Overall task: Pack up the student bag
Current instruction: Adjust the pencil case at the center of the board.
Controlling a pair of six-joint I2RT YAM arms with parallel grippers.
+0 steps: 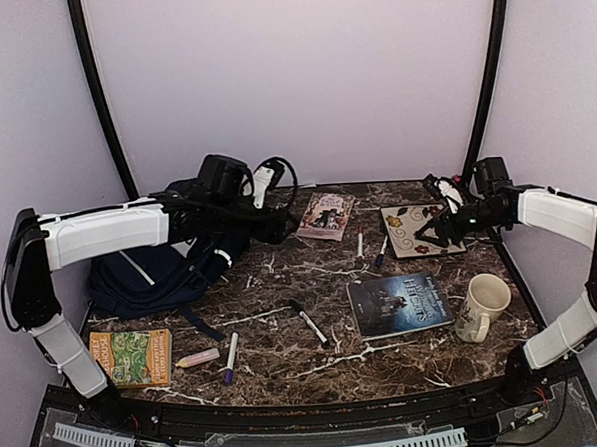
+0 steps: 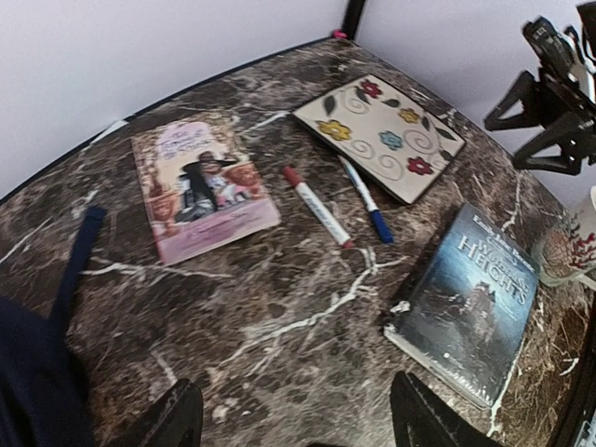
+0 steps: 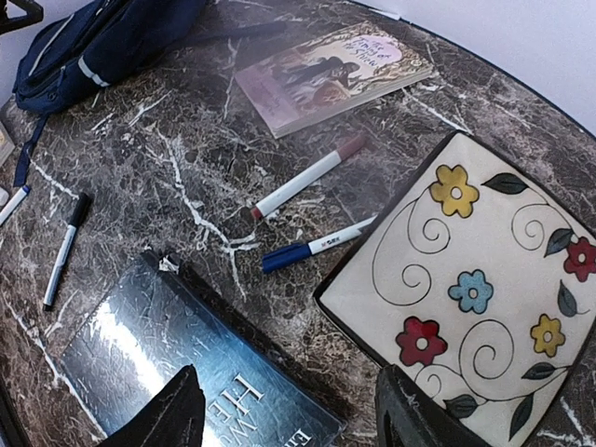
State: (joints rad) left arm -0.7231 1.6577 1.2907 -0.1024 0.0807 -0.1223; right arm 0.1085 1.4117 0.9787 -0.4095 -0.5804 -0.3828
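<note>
Shows the student bag (image 1: pixel 151 271) as a slumped navy heap with thin white stripes, dark straps trailing on the marble table (image 1: pixel 272 285). Lies just behind and left of the left gripper (image 2: pixel 298 424) (only a dark corner in that wrist view), well off to the left of the right gripper (image 3: pixel 289 414). Reaches the left arm level across the bag, fingers spread wide, holding nothing, pink book (image 2: pixel 200 196) just ahead. Bends the right arm inward, tipped down, fingers likewise apart and empty over a dark book (image 3: pixel 186 363), floral plate (image 3: pixel 475 298) ahead to the right.
</note>
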